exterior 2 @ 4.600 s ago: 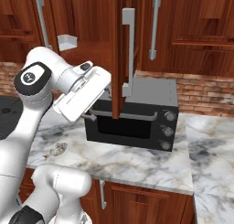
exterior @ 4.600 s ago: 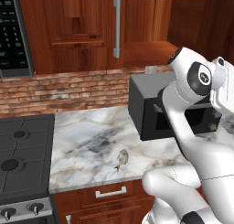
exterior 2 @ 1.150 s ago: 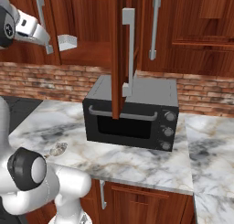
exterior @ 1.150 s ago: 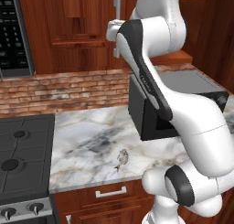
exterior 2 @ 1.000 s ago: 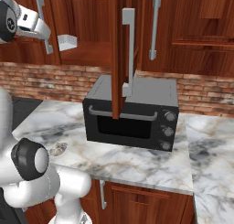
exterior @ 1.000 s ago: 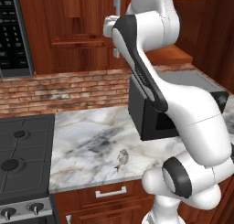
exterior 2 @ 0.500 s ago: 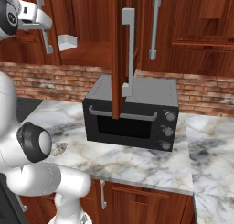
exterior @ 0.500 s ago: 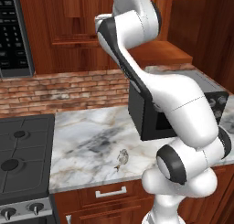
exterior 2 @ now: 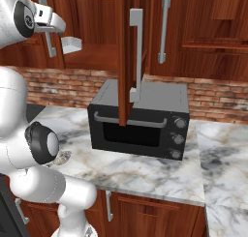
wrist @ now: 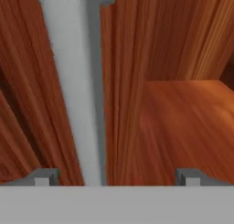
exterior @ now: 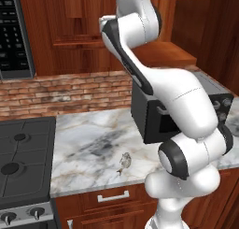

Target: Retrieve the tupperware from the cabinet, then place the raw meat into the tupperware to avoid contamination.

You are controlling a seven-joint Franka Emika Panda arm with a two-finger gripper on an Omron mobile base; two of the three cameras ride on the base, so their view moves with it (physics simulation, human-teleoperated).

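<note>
Tupperware (exterior 2: 71,44) on the shelf inside the upper cabinet (exterior 2: 203,33), gripper (wrist: 114,176) raised beside a silver door handle (wrist: 75,90), fingers spread wide and empty, raw meat (exterior: 124,161) on the marble counter (exterior: 88,146).

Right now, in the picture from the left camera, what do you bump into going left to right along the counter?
Stove → bare marble counter → raw meat → black toaster oven, partly behind the white arm.
</note>
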